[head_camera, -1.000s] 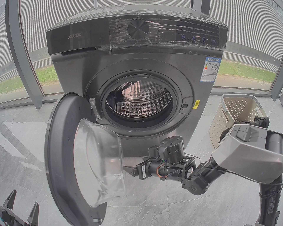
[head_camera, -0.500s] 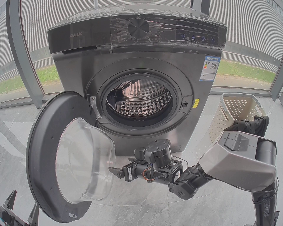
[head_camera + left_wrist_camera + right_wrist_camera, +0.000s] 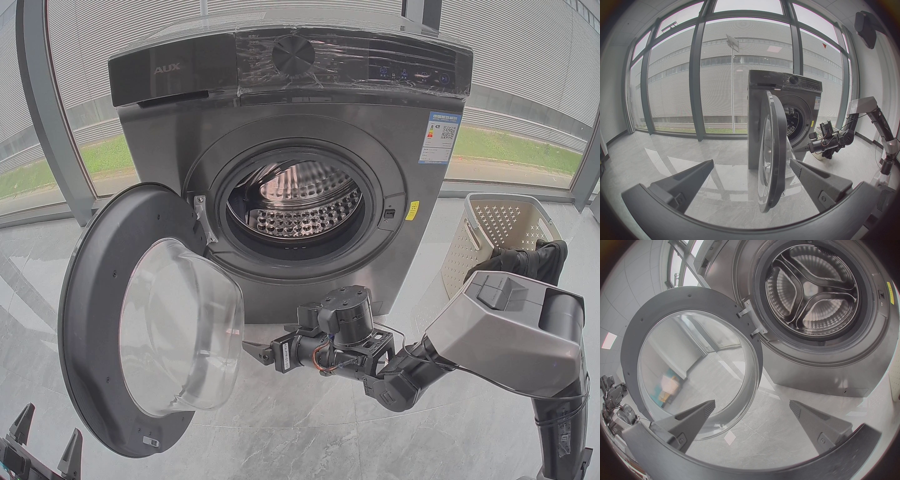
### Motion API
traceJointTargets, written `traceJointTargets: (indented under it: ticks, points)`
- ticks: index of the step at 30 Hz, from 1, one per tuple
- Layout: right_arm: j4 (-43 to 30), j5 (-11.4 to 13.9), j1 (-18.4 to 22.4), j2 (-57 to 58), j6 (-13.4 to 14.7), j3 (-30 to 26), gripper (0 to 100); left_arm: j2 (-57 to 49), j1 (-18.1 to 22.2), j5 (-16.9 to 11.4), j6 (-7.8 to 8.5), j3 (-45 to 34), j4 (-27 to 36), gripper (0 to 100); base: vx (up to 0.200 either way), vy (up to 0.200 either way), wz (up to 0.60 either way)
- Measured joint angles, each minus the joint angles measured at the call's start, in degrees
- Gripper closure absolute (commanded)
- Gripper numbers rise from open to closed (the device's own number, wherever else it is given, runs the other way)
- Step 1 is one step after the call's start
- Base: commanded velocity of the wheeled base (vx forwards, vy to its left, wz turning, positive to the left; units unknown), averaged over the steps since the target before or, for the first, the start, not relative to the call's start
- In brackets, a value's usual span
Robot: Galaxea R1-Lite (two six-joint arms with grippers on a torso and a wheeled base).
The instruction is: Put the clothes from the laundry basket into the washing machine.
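Right pincer [image 3: 750,402], released and empty, hangs just beside the open door [image 3: 94,300] of the washing machine [image 3: 162,144], its drum [image 3: 300,200] bare; dark clothes [image 3: 531,262] lie in the laundry basket [image 3: 462,250] at the machine's right, so loading seems unbegun and the next move calls for grasping a garment there.

Bright window daylight, floor glare, fisheye-warped edges

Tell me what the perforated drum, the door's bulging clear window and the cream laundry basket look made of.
Perforated drum: polished metal, probably stainless; mirror glints.
Bulging clear window: glass or plastic; transparent, glossy.
Cream laundry basket: matte moulded plastic, perforated walls.
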State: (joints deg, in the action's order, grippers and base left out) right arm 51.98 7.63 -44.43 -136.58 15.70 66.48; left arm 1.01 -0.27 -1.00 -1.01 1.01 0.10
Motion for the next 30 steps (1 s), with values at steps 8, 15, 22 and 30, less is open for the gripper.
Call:
traceJointTargets:
  ticks: [8,15,22,30]
  points:
    - [-0.3,-1.0,0.0,-2.2,0.0,3.9,0,0.0,0.0,0.0,0.01,0.0,0.0,0,0.000,0.000,0.00]
    - [-0.5,-3.0,-1.4,-5.4,0.5,9.5,0,0.0,0.0,0.0,-0.02,0.0,0.0,0,0.000,0.000,0.00]
    - [0.0,-4.7,-2.5,-7.3,3.8,13.4,0,0.0,0.0,0.0,-0.02,0.0,0.0,0,0.000,0.000,0.00]
    - [-0.8,-6.1,-3.6,-8.7,5.1,17.4,0,0.0,0.0,0.0,-0.10,0.0,0.0,0,0.000,0.000,0.00]
